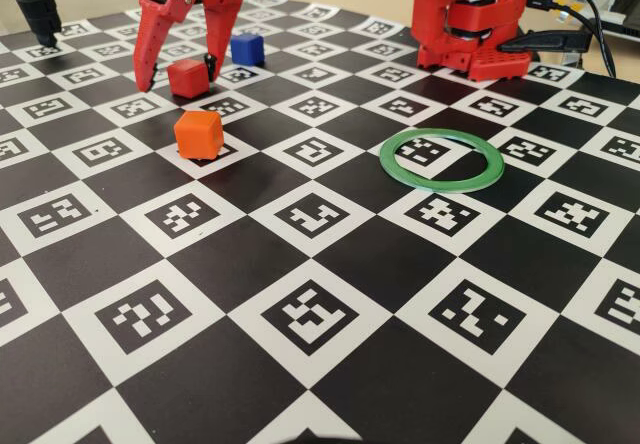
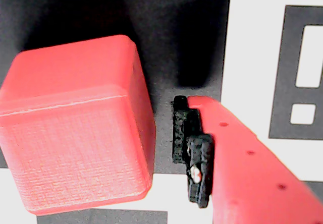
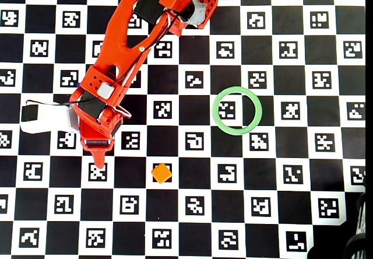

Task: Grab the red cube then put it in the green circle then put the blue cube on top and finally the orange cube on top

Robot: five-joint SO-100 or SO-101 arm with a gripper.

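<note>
Straddling the red cube (image 1: 187,77), the jaws stand open with a gap beside its edge; green circle (image 1: 442,159) well apart.

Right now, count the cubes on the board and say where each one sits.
3. In the fixed view, the red cube sits between the open tool fingers, the blue cube behind it, the orange cube in front.

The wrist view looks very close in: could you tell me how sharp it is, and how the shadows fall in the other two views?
Wrist view: the red cube is sharp enough to show its surface texture, with dark shadow behind it. Fixed view: soft shadows beside the orange cube and green circle. Overhead view: even light, faint shadows.
</note>
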